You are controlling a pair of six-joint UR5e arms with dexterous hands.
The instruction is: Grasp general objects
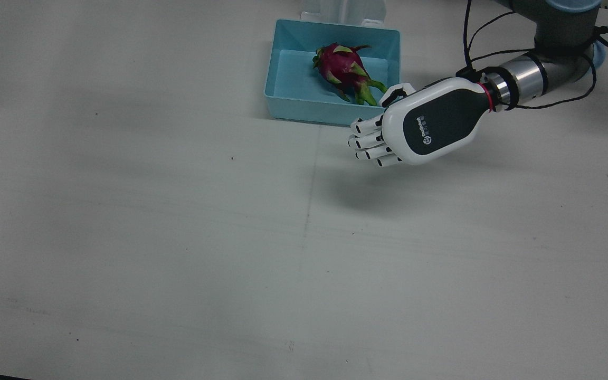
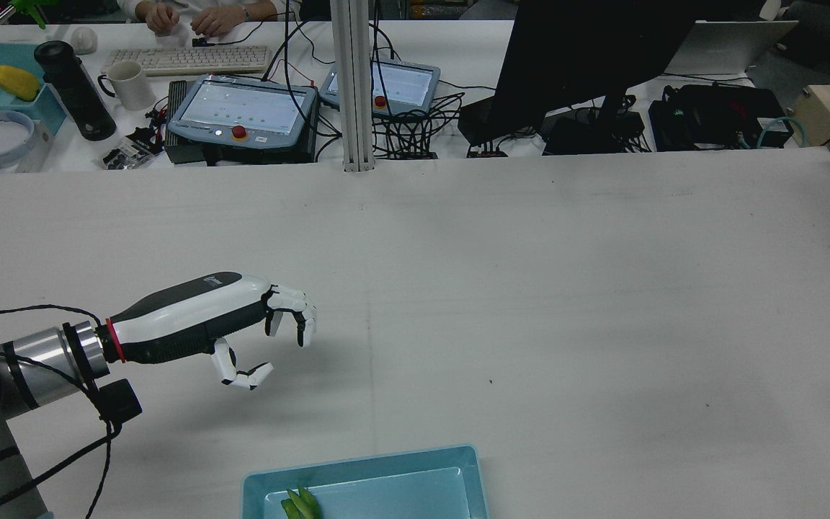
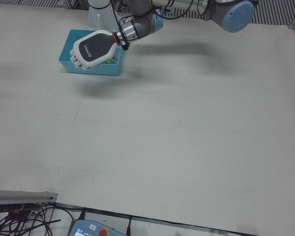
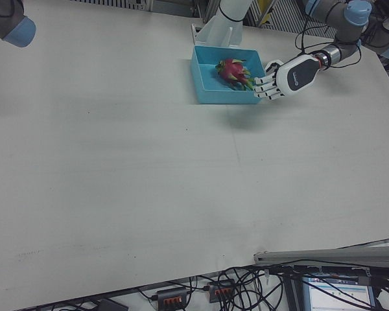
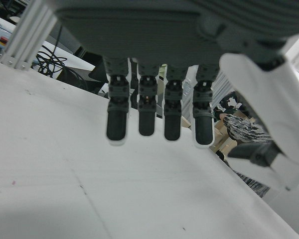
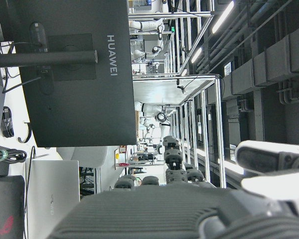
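Hovering palm-down beside the blue tray, the left hand curls its fingers loosely apart, empty.

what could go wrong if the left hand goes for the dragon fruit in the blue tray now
The left hand hovers just outside the light blue plastic tray, beside its near corner, so its curled fingers could clip the rim and shove the tray. The pink dragon fruit with green scales lies loose and may roll from a partial grasp.
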